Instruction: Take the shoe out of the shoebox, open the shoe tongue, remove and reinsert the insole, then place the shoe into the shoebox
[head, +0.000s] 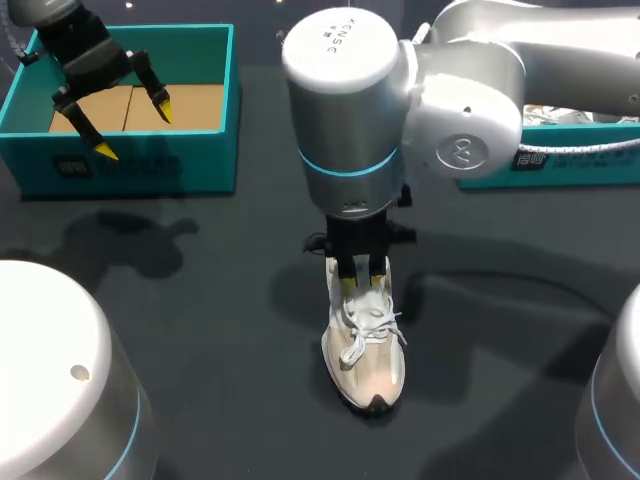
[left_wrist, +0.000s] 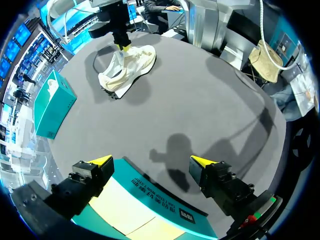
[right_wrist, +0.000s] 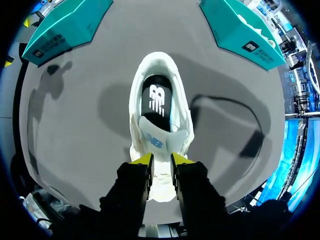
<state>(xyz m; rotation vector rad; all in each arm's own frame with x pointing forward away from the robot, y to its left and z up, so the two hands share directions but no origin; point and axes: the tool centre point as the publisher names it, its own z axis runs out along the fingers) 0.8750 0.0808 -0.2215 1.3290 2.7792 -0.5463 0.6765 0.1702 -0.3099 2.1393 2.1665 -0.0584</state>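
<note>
Extraction looked finished: the white-and-cream laced sneaker stood on the dark grey table, well apart from the open teal cardboard shoebox, which held nothing. The right gripper had its yellow-tipped fingers pinched on the white padded tongue, so opening the tongue seemed the step in hand. The black insole lay inside the sneaker. By my judgement its removal, its reinsertion and the boxing were all left to do. The left gripper hung over the shoebox with fingers spread, grasping nothing. A white logo marked the insole and a blue one the tongue. Dark print ran along the shoebox wall and along a second teal box; none of it was read off.
</note>
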